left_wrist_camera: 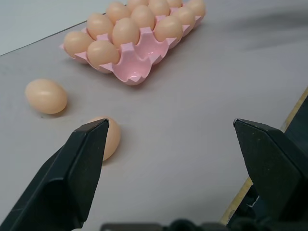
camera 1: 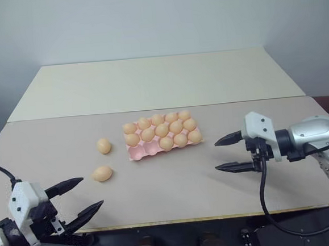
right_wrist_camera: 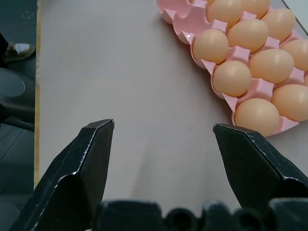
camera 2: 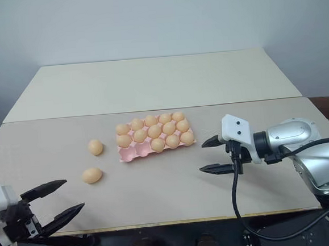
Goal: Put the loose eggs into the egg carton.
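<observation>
The pink egg carton [camera 1: 144, 152] lies mid-table, holding several tan eggs; two cups at its near left corner are bare. Two loose eggs rest on the table to its left, one [camera 1: 103, 146] close to the carton and one [camera 1: 102, 173] nearer me. My left gripper [camera 1: 91, 192] hovers open and empty at the table's near left edge, just short of the nearer egg [left_wrist_camera: 111, 137]. The other loose egg [left_wrist_camera: 46, 96] lies beyond it. My right gripper [camera 1: 216, 156] is open and empty to the right of the carton [right_wrist_camera: 180, 19], pointing left toward it.
The work surface is a beige tabletop [camera 1: 181, 190] with a second, lighter table [camera 1: 150, 81] butted behind it. The near edge runs just under my left gripper. A black cable [camera 1: 264, 200] hangs from my right wrist.
</observation>
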You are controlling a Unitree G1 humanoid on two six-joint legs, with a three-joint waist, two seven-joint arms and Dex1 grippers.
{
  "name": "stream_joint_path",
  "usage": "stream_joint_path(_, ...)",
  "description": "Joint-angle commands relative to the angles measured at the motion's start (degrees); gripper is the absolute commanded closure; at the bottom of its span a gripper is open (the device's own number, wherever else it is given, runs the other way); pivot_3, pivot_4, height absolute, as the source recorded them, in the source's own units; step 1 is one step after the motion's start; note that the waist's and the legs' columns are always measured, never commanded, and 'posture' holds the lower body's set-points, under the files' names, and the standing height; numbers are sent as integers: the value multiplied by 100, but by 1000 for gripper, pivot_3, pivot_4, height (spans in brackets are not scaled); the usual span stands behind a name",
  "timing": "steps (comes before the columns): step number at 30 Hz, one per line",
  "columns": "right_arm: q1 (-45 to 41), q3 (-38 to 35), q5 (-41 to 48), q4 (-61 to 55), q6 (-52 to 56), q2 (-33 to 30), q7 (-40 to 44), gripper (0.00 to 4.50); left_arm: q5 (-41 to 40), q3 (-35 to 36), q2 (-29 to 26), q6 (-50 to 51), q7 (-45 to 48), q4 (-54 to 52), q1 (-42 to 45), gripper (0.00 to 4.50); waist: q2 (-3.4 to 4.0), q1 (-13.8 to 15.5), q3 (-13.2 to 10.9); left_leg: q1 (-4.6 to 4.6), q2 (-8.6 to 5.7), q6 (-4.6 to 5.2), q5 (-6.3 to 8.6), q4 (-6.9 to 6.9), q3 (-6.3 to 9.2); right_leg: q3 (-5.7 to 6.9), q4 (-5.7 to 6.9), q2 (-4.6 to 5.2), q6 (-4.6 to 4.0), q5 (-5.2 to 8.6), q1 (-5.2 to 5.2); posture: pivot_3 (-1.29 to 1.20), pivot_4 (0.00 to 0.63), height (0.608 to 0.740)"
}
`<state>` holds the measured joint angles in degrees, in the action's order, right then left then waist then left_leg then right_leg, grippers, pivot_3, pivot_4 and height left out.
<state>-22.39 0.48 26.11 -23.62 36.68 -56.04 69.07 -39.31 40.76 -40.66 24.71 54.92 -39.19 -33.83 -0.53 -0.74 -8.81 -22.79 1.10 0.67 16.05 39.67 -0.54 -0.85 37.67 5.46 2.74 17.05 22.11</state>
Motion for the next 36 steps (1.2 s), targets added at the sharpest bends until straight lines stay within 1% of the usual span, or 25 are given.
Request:
stream_joint_path(1, 51, -291, 168, -232, -124, -93, 7, 641, 186, 80, 53, -73, -259, -139, -10, 0, 0, 3, 0, 0, 0, 0, 0, 0, 0, 0, 0, 0, 0, 0, 0, 0, 150, 740)
stream_joint_path(4, 136, -340, 178, -315, -88, -82, -54, 641, 300, -30, 129, -22, -657, -183, 189, 0, 0, 5, 0, 1, -2, 0, 0, 1, 0, 1, 2, -1, 0, 0, -2, 0, 150, 740)
stream_joint_path(6, 174, -362, 186, -370, -61, -71, -100, 641, 491, -156, 170, 101, -1114, -150, 443, 0, 0, 15, 0, 1, -3, 0, 0, 2, 0, 0, 1, -1, 0, 0, -3, 0, 150, 740)
stream_joint_path(9, 183, -383, 224, -437, 28, -59, -181, 641, 635, -543, 111, 330, -1463, 57, 906, 0, 0, 30, 0, 1, -6, 1, -1, 3, 2, 2, 2, -1, 0, 0, -3, 0, 150, 740)
stream_joint_path(11, 198, -395, 243, -484, 65, -82, -226, 641, 928, -1038, -50, 352, -1480, 180, 1164, 0, 0, 34, 0, 1, -9, 1, -1, 4, 2, 2, 4, -1, 1, 0, -4, 0, 150, 740)
stream_joint_path(13, 199, -386, 244, -531, 127, -111, -317, 641, 1080, -1427, -212, 589, -1598, 313, 1482, 0, 0, 33, 0, 0, -12, 1, -1, 4, 2, 2, 4, -2, 1, -1, -2, 0, 150, 740)
stream_joint_path(19, 299, -520, 400, -760, 378, -159, -588, 641, 1513, -2279, -756, 948, -1598, 879, 2424, 0, 0, 33, 0, -2, -10, 1, -1, 2, 2, 2, 7, -5, 1, -1, 4, 0, 150, 740)
stream_joint_path(23, 460, -632, 476, -941, 518, -198, -729, 641, 1626, -2690, -923, 1167, -1543, 1160, 2898, 0, -1, 30, 0, -4, -11, 1, -1, 2, 1, 1, 5, -3, 1, -1, 4, 0, 150, 740)
stream_joint_path(26, 542, -706, 562, -1044, 609, -233, -837, 641, 1718, -2922, -1027, 1232, -1433, 1290, 2958, 0, -1, 10, 0, -5, -10, 1, -1, 0, 1, 0, 6, -3, 1, 0, 7, 0, 150, 740)
stream_joint_path(30, 607, -770, 628, -1115, 704, -260, -977, 641, 1936, -3238, -1035, 1258, -1457, 1473, 3126, 0, -1, 12, -1, -4, -9, 1, -1, 2, 1, 0, 9, -3, 1, -1, 6, 0, 150, 740)
stream_joint_path(33, 645, -795, 665, -1155, 760, -268, -1043, 607, 2061, -3416, -1127, 1312, -1369, 1591, 3228, 595, -2, 14, -1, -4, -10, 1, -1, 4, 1, 1, 11, -3, 1, -1, 5, 0, 150, 740)
stream_joint_path(36, 678, -802, 703, -1180, 774, -285, -1115, 607, 2096, -3460, -1174, 1329, -1296, 1650, 3282, 1548, -2, 15, -1, -7, -9, 1, -1, 3, 1, 0, 9, -1, 2, 0, 7, 0, 150, 740)
